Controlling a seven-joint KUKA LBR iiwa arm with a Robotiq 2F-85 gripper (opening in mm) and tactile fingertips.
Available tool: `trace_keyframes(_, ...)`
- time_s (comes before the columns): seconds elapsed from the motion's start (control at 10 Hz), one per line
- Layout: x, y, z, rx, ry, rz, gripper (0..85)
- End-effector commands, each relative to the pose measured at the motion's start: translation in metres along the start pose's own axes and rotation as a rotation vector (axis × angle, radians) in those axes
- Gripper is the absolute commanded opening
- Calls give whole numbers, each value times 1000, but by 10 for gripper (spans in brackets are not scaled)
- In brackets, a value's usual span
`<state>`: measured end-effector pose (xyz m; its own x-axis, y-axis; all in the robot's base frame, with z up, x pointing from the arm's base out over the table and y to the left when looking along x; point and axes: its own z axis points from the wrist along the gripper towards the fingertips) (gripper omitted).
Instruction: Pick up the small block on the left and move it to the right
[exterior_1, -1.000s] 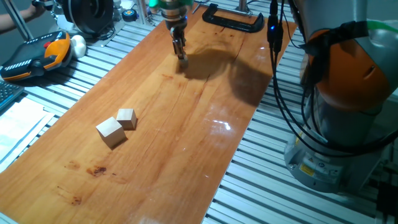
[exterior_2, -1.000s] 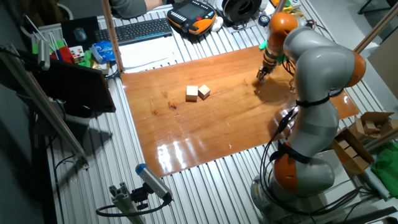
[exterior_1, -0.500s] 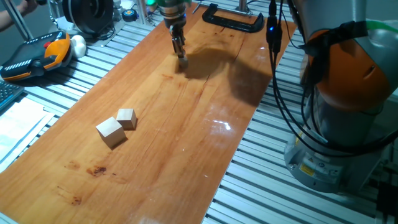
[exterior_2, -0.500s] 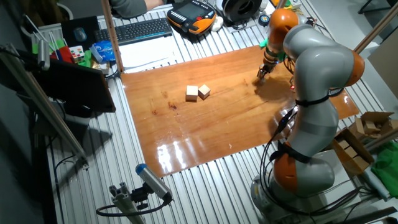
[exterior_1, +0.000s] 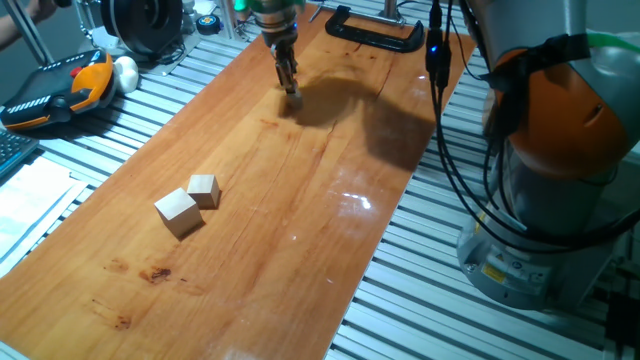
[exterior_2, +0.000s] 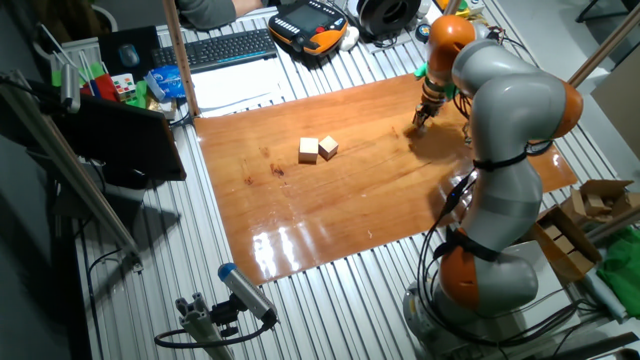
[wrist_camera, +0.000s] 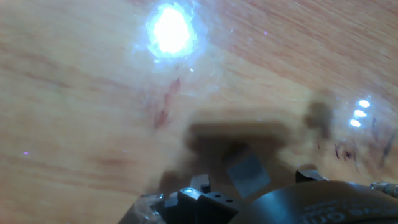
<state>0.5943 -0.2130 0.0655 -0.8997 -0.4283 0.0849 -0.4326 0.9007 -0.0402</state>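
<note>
My gripper (exterior_1: 293, 97) stands at the far end of the wooden table (exterior_1: 300, 230), fingertips above the surface; it also shows in the other fixed view (exterior_2: 418, 122). A tiny pale piece, the small block (exterior_1: 295, 98), sits below the tips. In the hand view it is a blurred pale wooden shape (wrist_camera: 233, 132) ahead of a grey finger pad (wrist_camera: 247, 174). The jaws are wide open. The mid-sized cube (exterior_1: 204, 190) and the largest cube (exterior_1: 178, 212) sit together far from the gripper, near the other end.
A black clamp (exterior_1: 375, 30) grips the table's far edge. An orange and black pendant (exterior_1: 60, 85) lies on the slatted bench beside the table. Black cables (exterior_1: 445, 120) hang by the robot's base (exterior_1: 560, 200). A keyboard (exterior_2: 225, 47) lies beyond the table.
</note>
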Motion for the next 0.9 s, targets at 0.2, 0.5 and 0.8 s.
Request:
trace_keyframes(0.2,-1,2,4,-6,26,0,700)
trace_keyframes(0.5,5,-4,22,-15,11,-1,697)
trace_keyframes(0.8,4,-5,34,-26,-1,-2,687)
